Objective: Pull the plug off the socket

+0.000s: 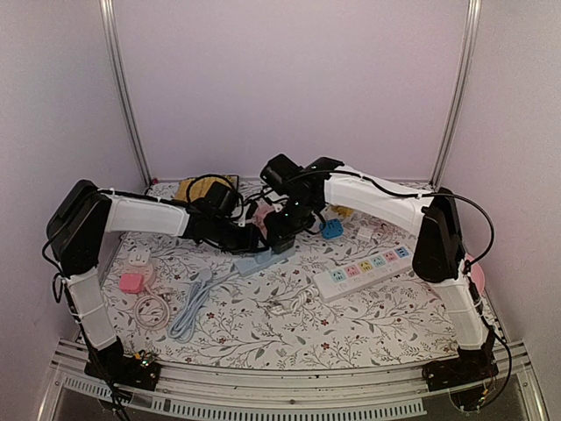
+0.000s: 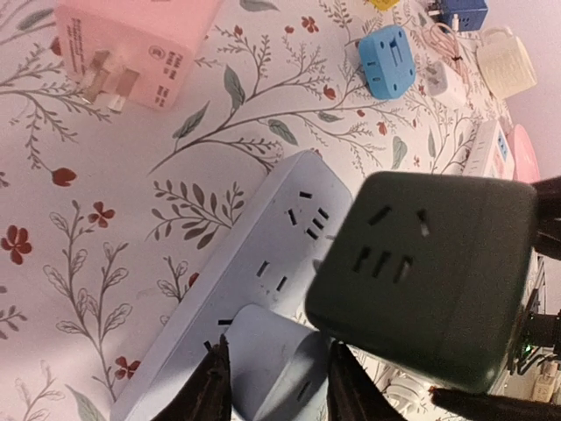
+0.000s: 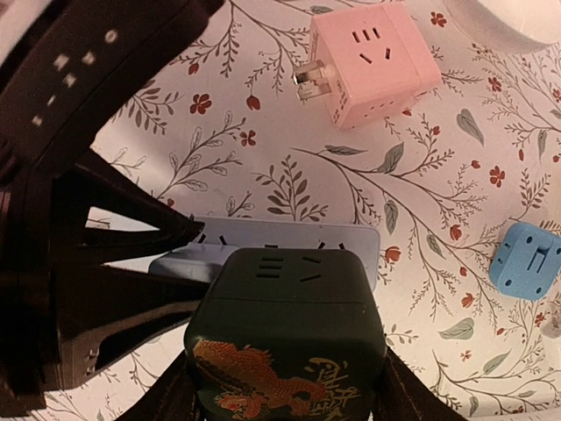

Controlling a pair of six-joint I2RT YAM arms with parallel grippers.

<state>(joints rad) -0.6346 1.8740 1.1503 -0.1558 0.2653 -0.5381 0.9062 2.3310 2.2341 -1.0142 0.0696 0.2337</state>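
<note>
Both wrists are over the pale blue power strip [image 1: 263,260], which lies flat on the floral tablecloth [image 1: 351,320]; all places below are given from that strip.

Right gripper [image 3: 285,399]: pinching the dark green cube plug [image 3: 285,324], one finger against each side face; a gold dragon print is on the face toward my wrist camera; socket slots show on the cube's far face. The cube sits directly over the strip's slotted top, near one end. From the left wrist a thin pin-like sliver shows at the cube's lower edge, next to the strip's slots; I cannot tell whether the pins are seated or clear.

Left gripper [image 2: 276,390]: pressed onto a pale blue block [image 2: 272,355] that stands on the strip just beside the green cube; my dark fingers [image 2: 209,395] touch it on both sides. The two grippers are close together over the strip; I cannot tell whether they touch.

Around the strip:
- pink cube adapter [image 3: 372,61] – on the cloth beyond the strip, apart from it, metal prongs pointing sideways;
- blue cube adapter [image 3: 526,259] – to the strip's right, well apart;
- white power strip [image 1: 364,270] with coloured socket faces – to the right, near but not touching;
- pink plug [image 1: 131,281] beside a coiled white cable [image 1: 153,309] – well to the left;
- light blue cable [image 1: 188,307] – on the near left; from the top view I cannot tell whether it joins the strip.
</note>
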